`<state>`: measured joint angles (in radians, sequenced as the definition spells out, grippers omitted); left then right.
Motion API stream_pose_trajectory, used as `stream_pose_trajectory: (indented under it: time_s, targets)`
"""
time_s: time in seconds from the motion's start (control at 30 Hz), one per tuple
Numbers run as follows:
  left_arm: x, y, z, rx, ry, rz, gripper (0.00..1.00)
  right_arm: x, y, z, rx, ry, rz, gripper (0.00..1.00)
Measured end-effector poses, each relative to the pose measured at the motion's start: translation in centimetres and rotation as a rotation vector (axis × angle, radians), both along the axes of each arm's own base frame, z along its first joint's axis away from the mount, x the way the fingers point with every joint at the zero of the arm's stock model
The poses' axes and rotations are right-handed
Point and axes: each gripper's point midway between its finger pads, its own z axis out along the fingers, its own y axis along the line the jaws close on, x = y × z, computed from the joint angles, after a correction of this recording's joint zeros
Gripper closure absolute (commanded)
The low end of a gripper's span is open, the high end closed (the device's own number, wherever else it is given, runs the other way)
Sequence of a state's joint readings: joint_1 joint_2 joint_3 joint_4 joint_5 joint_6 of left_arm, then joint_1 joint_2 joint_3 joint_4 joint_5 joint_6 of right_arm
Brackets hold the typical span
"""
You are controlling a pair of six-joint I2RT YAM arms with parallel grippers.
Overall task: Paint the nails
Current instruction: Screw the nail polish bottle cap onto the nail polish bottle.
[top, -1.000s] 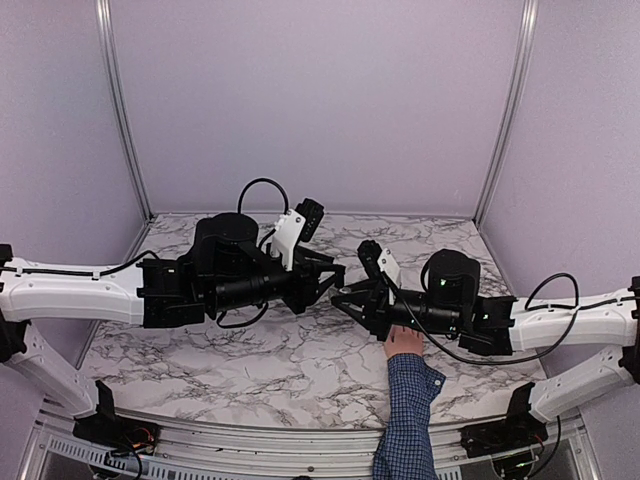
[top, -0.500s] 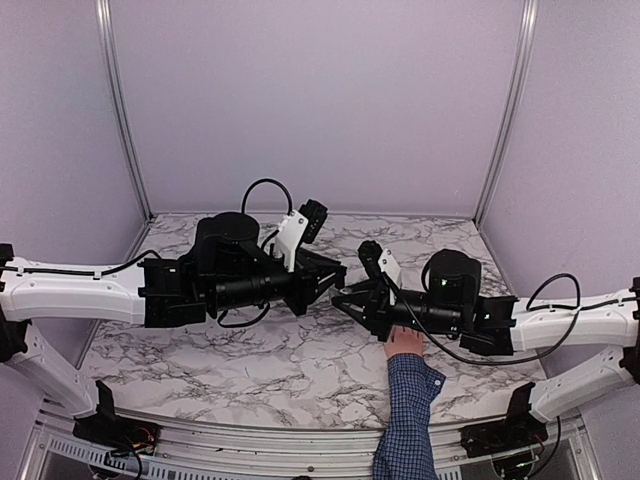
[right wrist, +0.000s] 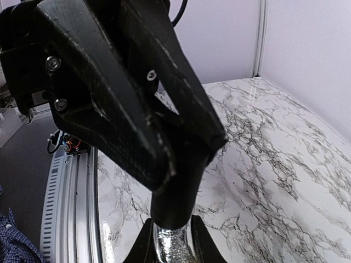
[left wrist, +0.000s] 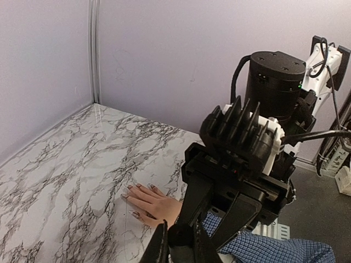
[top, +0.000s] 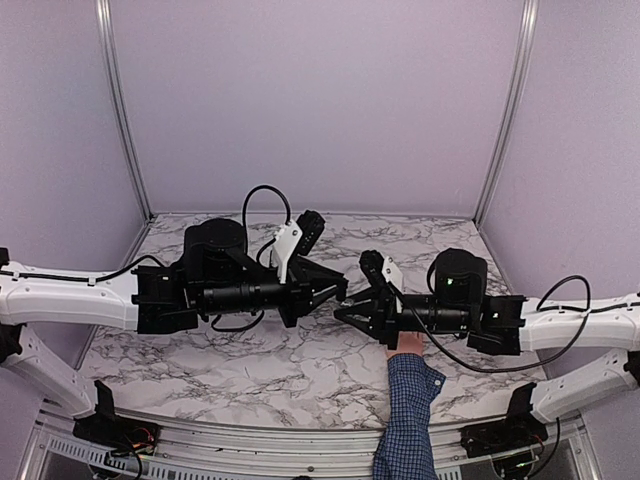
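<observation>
A pale hand [left wrist: 153, 204] lies flat on the marble table [left wrist: 66, 164] with fingers spread, the nails [left wrist: 130, 188] small and dark-tinted, and a blue checked sleeve [top: 405, 420] behind it. Above the table, left of the hand [top: 405, 345], the two grippers meet tip to tip. My right gripper [right wrist: 171, 220] is shut on a small glittery grey bottle [right wrist: 173, 247]. My left gripper [left wrist: 180, 226] is shut on the bottle's dark cap [right wrist: 175, 192]. In the top view the left gripper [top: 341, 293] and right gripper [top: 341, 309] meet without overlapping, and a small bit of the bottle shows between their fingertips.
Lilac walls with metal corner posts [top: 120, 110] close in the table on three sides. The right arm's black wrist [top: 455, 300] hangs over the hand's fingers. A metal rail [top: 300, 440] runs along the near edge.
The left gripper has closed on the cap. Both grippers have shifted slightly toward the near edge, staying tip to tip. The hand has not moved.
</observation>
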<state>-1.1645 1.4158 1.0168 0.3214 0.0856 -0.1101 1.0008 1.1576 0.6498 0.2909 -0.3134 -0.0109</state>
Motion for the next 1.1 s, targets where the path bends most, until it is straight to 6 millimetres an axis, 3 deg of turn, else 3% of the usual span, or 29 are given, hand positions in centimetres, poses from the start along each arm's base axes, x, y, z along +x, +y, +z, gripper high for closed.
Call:
stream_pose_trajectory:
  time_s: [0.3, 0.67, 0.73, 0.87, 1.1]
  targets:
    - [-3.2, -0.4, 1.9, -0.051, -0.066, -0.192, 1.0, -3.0, -0.2, 2.0, 0.044, -0.057, 0.161, 1.0]
    - [-6.4, -0.4, 2.1, -0.068, -0.11, -0.385, 0.97, -6.3, -0.3, 2.2, 0.056, -0.08, 0.353, 1.0]
    - [-6.6, -0.4, 2.2, -0.069, -0.115, -0.393, 0.93, -6.4, -0.3, 2.2, 0.057, -0.082, 0.363, 1.0]
    - [-6.4, -0.1, 2.3, -0.071, -0.122, -0.376, 0.73, -6.3, -0.3, 2.2, 0.057, -0.09, 0.359, 1.0]
    - [-4.2, 1.0, 1.5, -0.032, -0.107, -0.243, 0.58, -4.5, -0.2, 3.3, 0.072, -0.142, 0.253, 1.0]
